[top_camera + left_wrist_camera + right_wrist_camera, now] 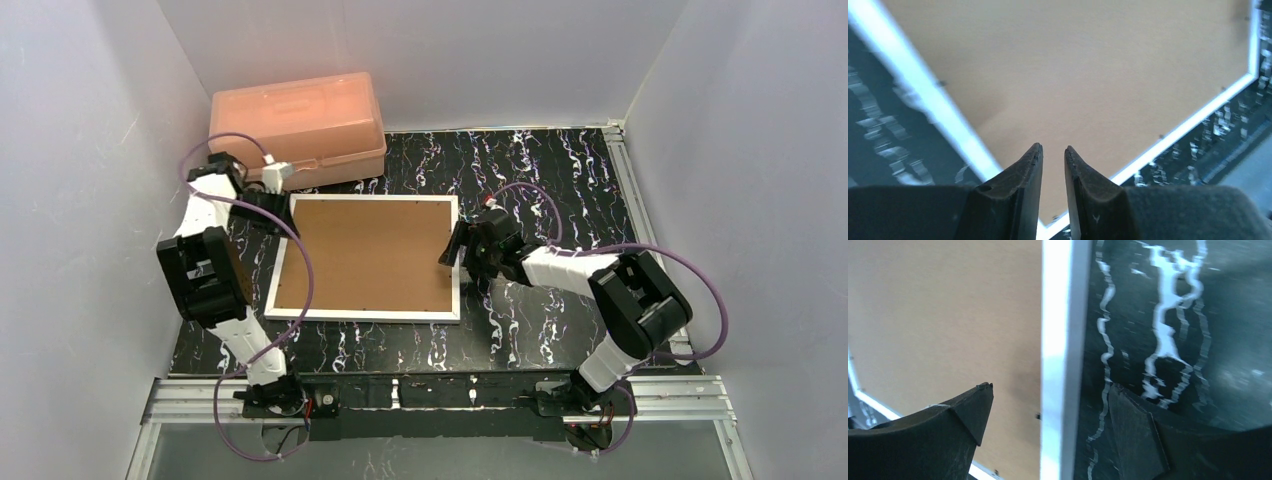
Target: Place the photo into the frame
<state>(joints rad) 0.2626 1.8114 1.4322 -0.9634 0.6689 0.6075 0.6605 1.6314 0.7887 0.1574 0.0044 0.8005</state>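
The white frame lies flat on the black marbled table, filled by a brown backing board. The photo is hidden. My left gripper hovers over the frame's far left corner. In the left wrist view its fingertips stand a narrow gap apart over the board, with nothing between them and the white rail beyond. My right gripper is open at the frame's right edge. In the right wrist view it straddles the rail, one finger over the board, the other over the table.
A salmon-pink plastic box stands at the back left, just behind the left wrist. White walls close in on three sides. Bare black table stretches to the right of the frame and behind it.
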